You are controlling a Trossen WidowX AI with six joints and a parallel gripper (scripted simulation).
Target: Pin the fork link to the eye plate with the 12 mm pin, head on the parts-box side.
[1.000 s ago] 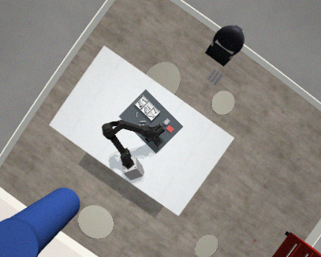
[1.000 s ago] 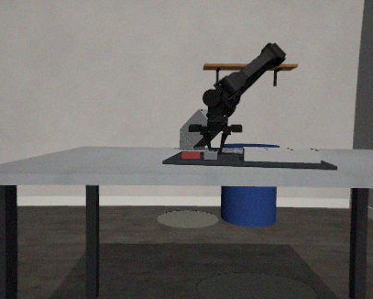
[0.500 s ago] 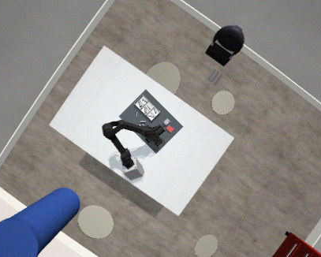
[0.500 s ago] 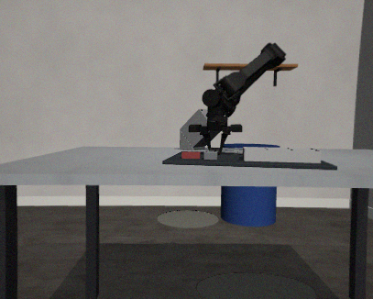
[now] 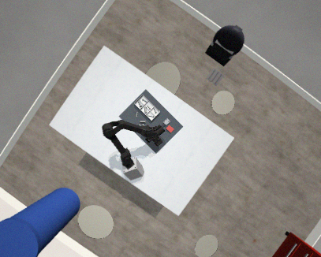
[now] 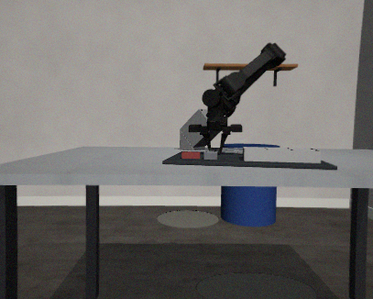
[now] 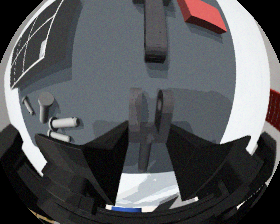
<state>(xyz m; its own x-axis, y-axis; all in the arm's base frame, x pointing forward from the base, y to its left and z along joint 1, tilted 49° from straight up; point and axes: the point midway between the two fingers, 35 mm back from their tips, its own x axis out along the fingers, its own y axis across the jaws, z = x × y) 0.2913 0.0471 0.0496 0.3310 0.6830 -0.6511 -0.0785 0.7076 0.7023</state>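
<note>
My gripper (image 7: 147,125) is shut on the grey fork link (image 7: 151,117), whose two cheeks stick out ahead of the fingers. In the wrist view the eye plate (image 7: 153,26) lies straight ahead on the dark mat, its dark bar pointing toward me from a light base with holes. The fork is a short way in front of the bar's tip, apart from it. Some loose pins (image 7: 60,123) lie on the mat to the left. In the side view the gripper (image 6: 213,143) hangs just above the mat, near the eye plate's base (image 6: 210,155). From overhead the gripper (image 5: 159,133) is beside the plate (image 5: 166,121).
A red block (image 7: 203,12) sits right of the eye plate and also shows in the overhead view (image 5: 170,128). The parts box (image 7: 40,36) (image 5: 151,117) with white compartments stands at the far left of the mat. The arm's base (image 5: 132,170) stands off the mat.
</note>
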